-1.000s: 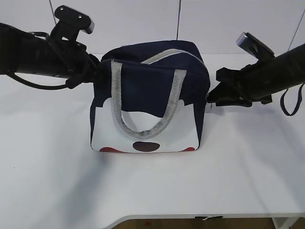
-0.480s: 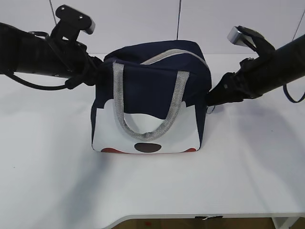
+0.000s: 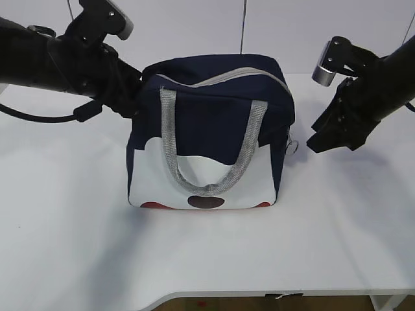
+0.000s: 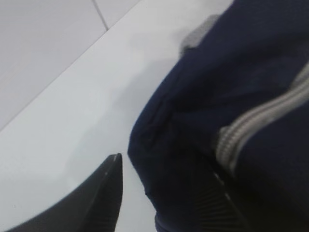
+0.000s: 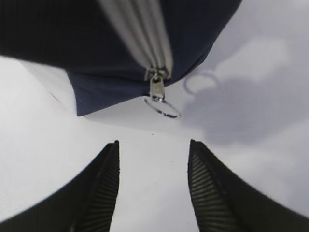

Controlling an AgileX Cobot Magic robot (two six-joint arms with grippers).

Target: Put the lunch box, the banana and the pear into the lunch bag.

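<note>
The navy lunch bag (image 3: 207,123) stands upright mid-table, its grey zipper (image 3: 227,74) closed along the top. My left gripper (image 3: 133,97) is at the bag's upper left corner. In the left wrist view the left gripper (image 4: 166,169) is open with the bag's corner (image 4: 203,125) between the jaws, and white table shows between the left finger (image 4: 108,193) and the fabric. My right gripper (image 3: 314,142) is open and empty, a little off the bag's right end. In the right wrist view the right gripper (image 5: 153,145) faces the metal ring pull (image 5: 161,107), which hangs free. The lunch box, banana and pear are hidden.
The bag's grey handle (image 3: 207,184) hangs over its white front panel. The white table (image 3: 207,253) runs to its front edge low in the exterior view. A white wall (image 3: 194,26) stands behind the table.
My right gripper has drawn back to the right from the bag's right end, and the ring pull now hangs free. My left arm has risen slightly. The bag has shifted a little to the right.
</note>
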